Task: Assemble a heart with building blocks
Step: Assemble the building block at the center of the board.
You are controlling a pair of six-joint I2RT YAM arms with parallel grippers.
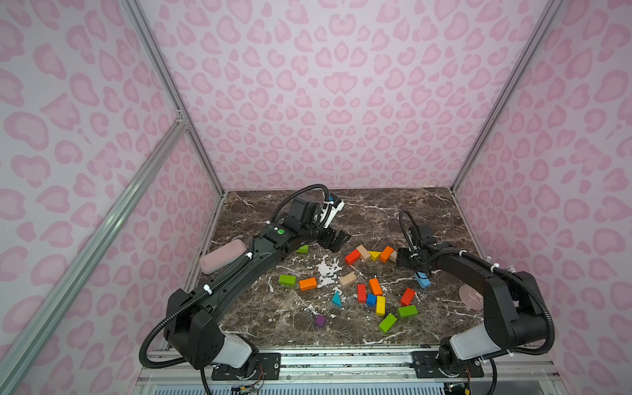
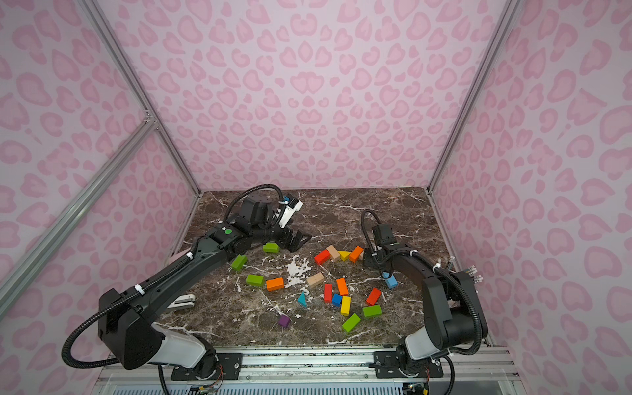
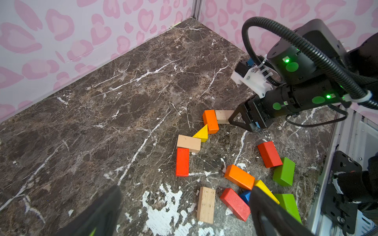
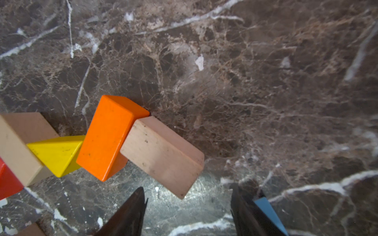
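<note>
Purple wooden cube [image 1: 320, 320]: near front edge of dark marbled surface [image 1: 376, 212]. Left pincer [image 1: 342, 243]: released, empty, left of centre. Curved chain of coloured wooden building blocks [image 1: 374, 255]: centre-rear. Plain wooden brick [image 4: 163, 155]: chain's right end. Right pincer [image 4: 189, 201]: released, just beside it.

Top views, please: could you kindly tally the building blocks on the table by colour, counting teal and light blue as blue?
green blocks: 5
red blocks: 3
orange blocks: 3
yellow blocks: 2
blue blocks: 3
purple block: 1
plain wood blocks: 3
Total: 20 visible
</note>
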